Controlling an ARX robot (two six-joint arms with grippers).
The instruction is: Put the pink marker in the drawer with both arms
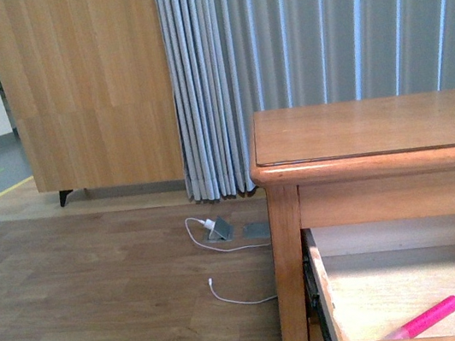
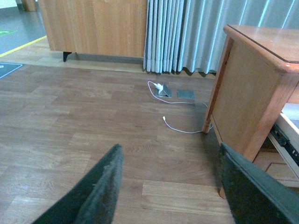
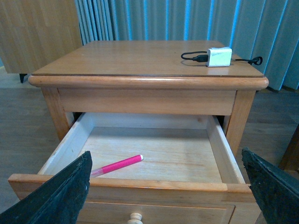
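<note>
1. Cabinet [image 1: 85, 89]: pale wood, standing against the far wall. It plays no part in the task.
2. Curtain [image 1: 319, 35]: grey pleats hanging to the floor behind the dresser.
3. Cable [image 1: 230, 295]: white, loose on the floor beside a small grey floor socket [image 1: 219, 229], well clear of the work.
4. Left claw [image 2: 170, 148]: spread wide and holding nothing, it hangs over bare floor beside the dresser's left side. Judged parked there to stay out of the drawer's path.
5. Dresser [image 1: 359, 128]: honey-coloured wood, its top bare near the left end.
6. Drawer [image 3: 140, 184]: the upper one, pulled well out so its inside can be reached from above. Its knob [image 3: 135, 217] faces the right arm.
7. Marker [image 3: 117, 165]: pink, lying flat and slanted on the drawer floor close to the front rail. Nothing touches it, so placing appears done, and closing is judged the remaining step.
8. Right claw [image 3: 166, 156]: spread wide and empty, with its fingers on either side of the drawer front. Judged well placed to push it shut.
9. Charger [image 3: 218, 56]: a white block with a black lead, on the dresser top towards the right.
</note>
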